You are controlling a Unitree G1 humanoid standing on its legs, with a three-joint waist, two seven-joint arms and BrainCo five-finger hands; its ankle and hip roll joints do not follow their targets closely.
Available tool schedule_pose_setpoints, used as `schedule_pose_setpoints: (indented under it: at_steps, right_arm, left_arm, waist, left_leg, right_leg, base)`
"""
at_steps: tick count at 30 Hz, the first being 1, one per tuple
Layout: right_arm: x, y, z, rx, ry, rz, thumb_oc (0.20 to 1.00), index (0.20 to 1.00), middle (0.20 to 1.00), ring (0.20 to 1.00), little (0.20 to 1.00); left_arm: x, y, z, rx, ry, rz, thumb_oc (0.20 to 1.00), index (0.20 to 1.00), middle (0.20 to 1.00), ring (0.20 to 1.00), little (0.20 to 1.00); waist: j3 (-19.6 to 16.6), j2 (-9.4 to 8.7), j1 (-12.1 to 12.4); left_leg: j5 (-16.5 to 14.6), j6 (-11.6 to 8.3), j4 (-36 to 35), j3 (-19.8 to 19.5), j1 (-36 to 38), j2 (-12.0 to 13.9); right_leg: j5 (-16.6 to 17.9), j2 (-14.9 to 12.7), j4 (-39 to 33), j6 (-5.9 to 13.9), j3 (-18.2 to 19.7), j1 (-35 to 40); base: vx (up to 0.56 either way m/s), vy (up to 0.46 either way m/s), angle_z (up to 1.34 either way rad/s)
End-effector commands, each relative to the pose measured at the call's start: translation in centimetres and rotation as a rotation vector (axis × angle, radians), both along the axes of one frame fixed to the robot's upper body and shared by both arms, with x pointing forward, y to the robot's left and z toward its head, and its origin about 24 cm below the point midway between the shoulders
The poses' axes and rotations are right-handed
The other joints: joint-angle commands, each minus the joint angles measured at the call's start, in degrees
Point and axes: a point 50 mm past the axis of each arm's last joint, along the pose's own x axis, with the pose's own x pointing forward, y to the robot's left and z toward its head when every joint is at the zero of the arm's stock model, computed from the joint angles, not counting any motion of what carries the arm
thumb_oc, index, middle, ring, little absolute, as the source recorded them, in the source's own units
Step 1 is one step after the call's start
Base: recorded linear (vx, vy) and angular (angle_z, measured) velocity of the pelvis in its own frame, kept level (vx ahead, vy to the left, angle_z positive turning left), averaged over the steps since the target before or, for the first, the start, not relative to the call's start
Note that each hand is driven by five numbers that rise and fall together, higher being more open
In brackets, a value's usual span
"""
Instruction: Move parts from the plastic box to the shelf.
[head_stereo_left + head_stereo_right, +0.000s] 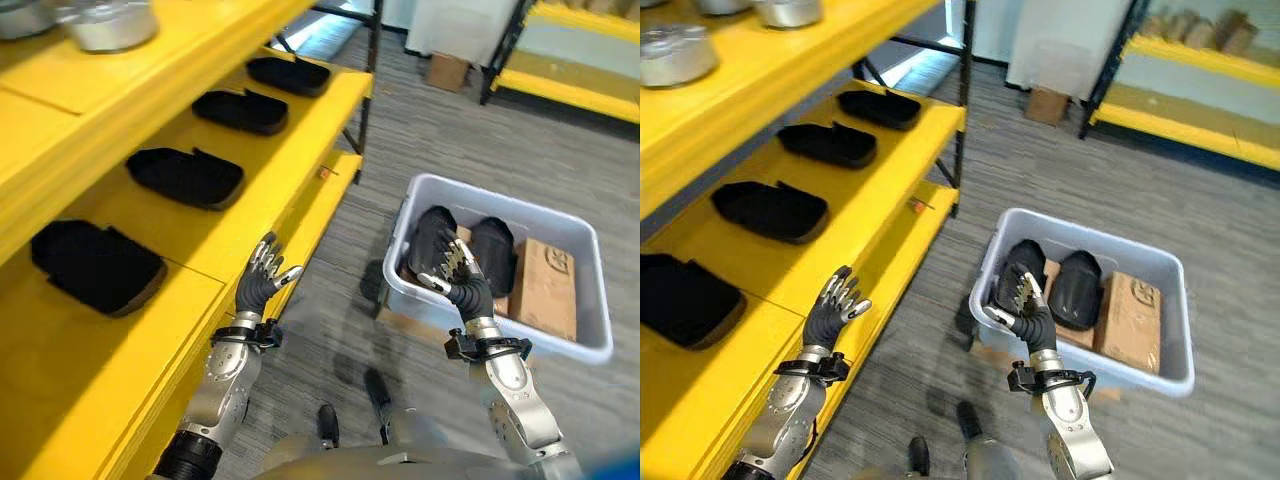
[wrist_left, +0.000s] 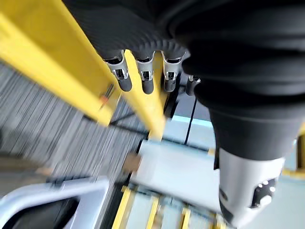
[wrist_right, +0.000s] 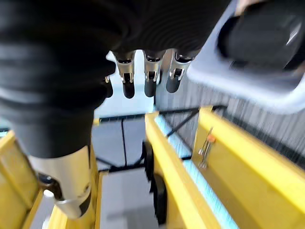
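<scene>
Hovering right hand (image 1: 455,272), fingers relaxed, above black part (image 1: 432,240) in plastic box (image 1: 560,225); left hand (image 1: 262,281) relaxed beside shelf (image 1: 230,230).

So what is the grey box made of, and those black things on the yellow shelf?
The box looks like plastic: pale grey, smooth, with thin walls and a rounded rolled rim. The black parts look like matte moulded plastic or rubber, dull with no shine; which one is hard to tell. The shelf looks like yellow-painted metal or board.
</scene>
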Motion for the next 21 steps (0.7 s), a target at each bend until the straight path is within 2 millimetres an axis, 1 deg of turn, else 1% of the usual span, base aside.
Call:
schedule_pose_setpoints:
  at_steps: [1, 2, 3, 4, 5, 6, 7, 8, 10, 11, 14, 16, 17, 18, 19, 20, 21]
  right_arm:
    - [0.7, -0.4, 2.8, -0.012, -0.151, -0.007, 1.0, 1.0, 1.0, 1.0, 1.0]
    - [0.9, -0.2, 2.9, -0.017, -0.157, 0.002, 1.0, 1.0, 1.0, 1.0, 1.0]
    - [1.0, -0.2, 3.1, -0.021, -0.163, 0.003, 1.0, 1.0, 1.0, 1.0, 1.0]
    - [0.9, -0.6, 3.5, -0.034, -0.182, -0.002, 1.0, 1.0, 1.0, 1.0, 1.0]
    - [0.7, -0.8, 3.5, -0.041, -0.18, -0.003, 1.0, 1.0, 1.0, 1.0, 1.0]
    - [0.7, -0.8, 3.5, -0.042, -0.179, -0.003, 1.0, 1.0, 1.0, 1.0, 1.0]
    - [0.7, -1.0, 3.4, -0.044, -0.175, -0.014, 1.0, 1.0, 1.0, 1.0, 1.0]
    - [0.6, -1.9, 3.3, -0.041, -0.169, -0.049, 1.0, 1.0, 1.0, 1.0, 1.0]
    - [0.3, -2.3, 3.5, -0.052, -0.177, -0.05, 1.0, 1.0, 1.0, 1.0, 1.0]
    - [0.3, -2.7, 3.4, -0.057, -0.174, -0.062, 1.0, 1.0, 1.0, 1.0, 1.0]
    - [0.4, -3.2, 3.5, -0.065, -0.18, -0.078, 1.0, 1.0, 1.0, 1.0, 1.0]
    - [0.4, -3.5, 3.5, -0.073, -0.178, -0.086, 1.0, 1.0, 1.0, 1.0, 1.0]
    - [0.4, -3.7, 3.5, -0.078, -0.178, -0.091, 1.0, 1.0, 1.0, 1.0, 1.0]
    - [0.4, -3.7, 3.5, -0.078, -0.178, -0.091, 1.0, 1.0, 1.0, 1.0, 1.0]
    - [0.3, -3.9, 3.4, -0.082, -0.174, -0.09, 1.0, 1.0, 1.0, 1.0, 1.0]
    - [0.3, -4.0, 3.3, -0.085, -0.168, -0.091, 1.0, 1.0, 1.0, 1.0, 1.0]
    - [0.3, -4.2, 3.3, -0.104, -0.167, -0.088, 1.0, 1.0, 1.0, 1.0, 1.0]
  left_arm:
    - [-0.1, 1.4, 1.5, 0.037, -0.081, 0.037, 1.0, 1.0, 1.0, 1.0, 1.0]
    - [0.0, 1.7, 1.5, 0.041, -0.081, 0.047, 1.0, 1.0, 1.0, 1.0, 1.0]
    - [0.0, 1.9, 1.5, 0.044, -0.08, 0.054, 1.0, 1.0, 1.0, 1.0, 1.0]
    - [0.0, 2.1, 1.6, 0.046, -0.084, 0.069, 1.0, 1.0, 1.0, 1.0, 1.0]
    - [-0.1, 2.0, 1.5, 0.043, -0.079, 0.066, 1.0, 1.0, 1.0, 1.0, 1.0]
    - [-0.1, 2.0, 1.4, 0.044, -0.078, 0.066, 1.0, 1.0, 1.0, 1.0, 1.0]
    - [-0.1, 1.8, 1.3, 0.039, -0.076, 0.064, 1.0, 1.0, 1.0, 1.0, 1.0]
    - [0.1, 1.3, 1.1, 0.013, -0.072, 0.051, 1.0, 1.0, 1.0, 1.0, 1.0]
    - [0.0, 1.1, 0.9, -0.001, -0.063, 0.047, 1.0, 1.0, 1.0, 1.0, 1.0]
    - [0.1, 0.8, 0.8, -0.009, -0.06, 0.035, 1.0, 1.0, 1.0, 1.0, 1.0]
    - [0.2, 0.6, 0.8, -0.024, -0.062, 0.028, 1.0, 1.0, 1.0, 1.0, 1.0]
    - [0.3, 0.5, 0.8, -0.035, -0.063, 0.031, 1.0, 1.0, 1.0, 1.0, 1.0]
    - [0.3, 0.5, 0.8, -0.039, -0.063, 0.034, 1.0, 1.0, 1.0, 1.0, 1.0]
    - [0.3, 0.5, 0.8, -0.039, -0.063, 0.034, 1.0, 1.0, 1.0, 1.0, 1.0]
    - [0.3, 0.4, 0.8, -0.051, -0.062, 0.036, 1.0, 1.0, 1.0, 1.0, 1.0]
    - [0.2, 0.4, 0.7, -0.052, -0.057, 0.039, 1.0, 1.0, 1.0, 1.0, 1.0]
    - [0.1, 0.4, 0.8, -0.051, -0.061, 0.032, 1.0, 1.0, 1.0, 1.0, 1.0]
  waist:
    - [0.0, 0.11, 3.2]
    - [0.4, -0.17, 3.4]
    - [0.7, -0.39, 3.2]
    - [0.9, -1.3, 3.0]
    - [0.7, -1.89, 3.1]
    - [0.7, -1.91, 3.1]
    - [0.6, -2.46, 2.7]
    - [-0.2, -2.11, 1.6]
    - [-0.7, -1.49, 1.0]
    - [-1.0, -0.88, 0.1]
    - [-1.2, -0.39, -0.6]
    - [-1.2, -0.08, -0.8]
    - [-1.1, 0.09, -0.7]
    - [-1.1, 0.15, -0.7]
    - [-0.8, 0.06, -0.5]
    - [-0.5, -0.19, -0.2]
    - [0.2, -0.91, 0.6]
  left_leg:
    - [-0.9, -4.62, -7.1, -2.1, 3.6, 2.1]
    - [-1.1, -4.83, -7.4, -1.0, 4.3, 2.4]
    - [-1.4, -5.02, -7.5, -0.4, 4.9, 2.6]
    - [-2.4, -5.68, -7.2, 0.5, 6.2, 2.6]
    - [-3.1, -5.76, -6.8, 0.7, 6.7, 2.4]
    - [-3.2, -5.74, -6.7, 0.6, 6.8, 2.3]
    - [-2.9, -5.8, -6.3, 1.1, 6.8, 2.3]
    - [-2.9, -7.24, -5.1, -0.2, 6.8, 4.4]
    - [-3.0, -8.05, -4.8, -0.4, 7.5, 5.9]
    - [-2.7, -9.22, -4.3, -0.4, 8.1, 8.1]
    - [-2.3, -10.66, -1.8, -0.3, 7.8, 10.6]
    - [-0.9, -11.56, 0.6, -0.2, 7.3, 12.1]
    - [0.6, -12.14, 2.8, -0.6, 6.7, 13.0]
    - [0.6, -12.21, 2.9, -0.6, 6.7, 13.1]
    - [2.2, -12.3, 7.2, -2.2, 5.4, 13.8]
    - [3.5, -12.09, 10.3, -3.6, 4.3, 13.8]
    - [5.7, -11.91, 18.8, -6.5, 0.8, 12.6]
  right_leg:
    - [1.8, -9.1, -0.8, 5.68, -13.2, 3.8]
    - [3.4, -10.1, -1.9, 6.17, -14.5, 2.9]
    - [4.6, -10.4, -2.8, 6.68, -14.6, 2.2]
    - [6.4, -11.4, -5.5, 7.53, -15.6, 3.5]
    - [6.8, -11.7, -6.4, 7.75, -16.8, 5.0]
    - [6.9, -11.8, -6.7, 7.83, -16.9, 5.3]
    - [7.3, -11.5, -6.8, 7.08, -16.6, 5.8]
    - [5.5, -10.0, -5.3, 5.97, -14.9, 6.0]
    - [4.0, -9.6, -3.3, 5.22, -15.9, 6.2]
    - [1.5, -8.9, -0.9, 4.3, -16.6, 6.5]
    - [-0.6, -7.4, -0.3, 2.93, -17.1, 7.2]
    - [-1.4, -6.0, -0.8, 1.99, -17.0, 8.0]
    - [-2.0, -4.8, -1.3, 1.15, -16.8, 8.6]
    - [-2.0, -4.7, -1.3, 1.1, -16.8, 8.7]
    - [-2.6, -3.1, -2.3, 0.01, -15.9, 9.7]
    - [-2.9, -2.5, -2.8, -0.63, -15.2, 10.3]
    - [-3.4, -1.4, -3.6, -1.75, -13.9, 11.3]
  base:
    - [0.09, -0.052, -2.4]
    - [0.14, -0.096, -1.65]
    - [0.16, -0.183, -1.32]
    - [0.19, -0.186, -0.66]
    - [0.15, -0.134, -0.45]
    - [0.05, -0.122, -0.07]
    - [0.12, -0.27, 0.32]
    - [0.17, -0.331, 0.51]
    - [0.23, -0.303, 0.41]
    - [0.22, -0.309, 0.01]
    - [0.17, -0.273, 0.12]
    - [0.13, -0.252, -0.04]
    - [0.09, -0.183, 0.01]
    - [0.13, -0.242, 0.02]
    - [0.12, -0.207, -0.05]
    - [0.21, -0.335, -0.08]
    - [0.13, -0.198, -0.21]
